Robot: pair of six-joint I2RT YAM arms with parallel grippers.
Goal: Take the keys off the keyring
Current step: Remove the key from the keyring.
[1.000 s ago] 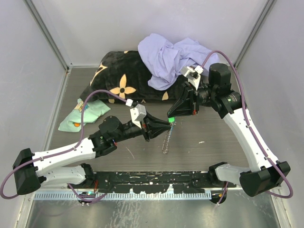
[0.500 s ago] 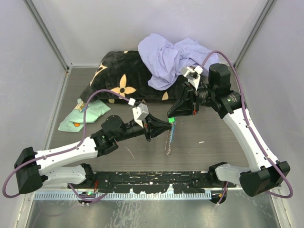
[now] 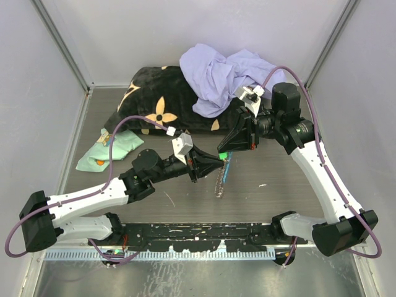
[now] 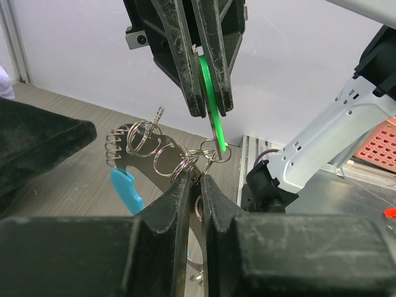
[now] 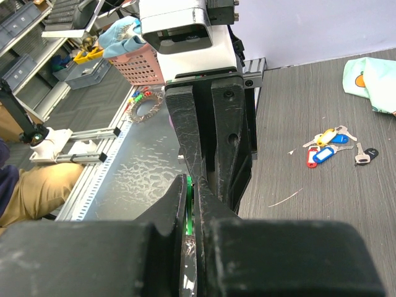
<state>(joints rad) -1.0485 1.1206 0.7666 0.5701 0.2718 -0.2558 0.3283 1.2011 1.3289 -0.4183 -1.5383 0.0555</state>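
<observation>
A ring of the silver chain keyring with a light-blue plastic crescent [image 4: 141, 147] is clamped at the fingertips of the closed left gripper [image 4: 193, 180]. Just above them, the small green-tagged metal key [image 4: 206, 80] is pinched by the right gripper [image 4: 210, 110]. This key is judged to be the one being freed; a careful pull apart is probably needed next.

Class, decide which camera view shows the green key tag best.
Left wrist: the green key tag shows along its length, clamped in the right gripper, linked to the keyring. Top external gives only a green speck; right wrist, a thin edge.
</observation>
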